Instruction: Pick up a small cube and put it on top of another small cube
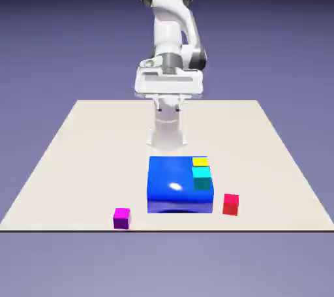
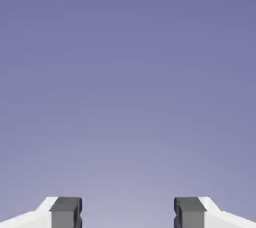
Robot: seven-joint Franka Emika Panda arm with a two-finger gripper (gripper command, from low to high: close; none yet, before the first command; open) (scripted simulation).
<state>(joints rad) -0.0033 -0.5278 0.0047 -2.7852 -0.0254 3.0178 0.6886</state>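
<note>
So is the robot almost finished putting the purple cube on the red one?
No, nothing is done yet. The purple cube sits on the table, apart from the red cube. The gripper is open and empty, seeing only backdrop, with the arm raised near its base. Reaching, grabbing, lifting and stacking are all left.

Bare worktop [image 1: 78, 158] rings the magenta cube [image 1: 122, 218]; the big blue block [image 1: 173, 185] crowds just beside the red cube [image 1: 230, 203].

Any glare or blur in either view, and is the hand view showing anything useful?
Exterior view: sharp, one bright glare spot on the blue block, cubes crisp. Hand view: sharp too, but only plain backdrop beyond the open gripper; no cube in it.
</note>
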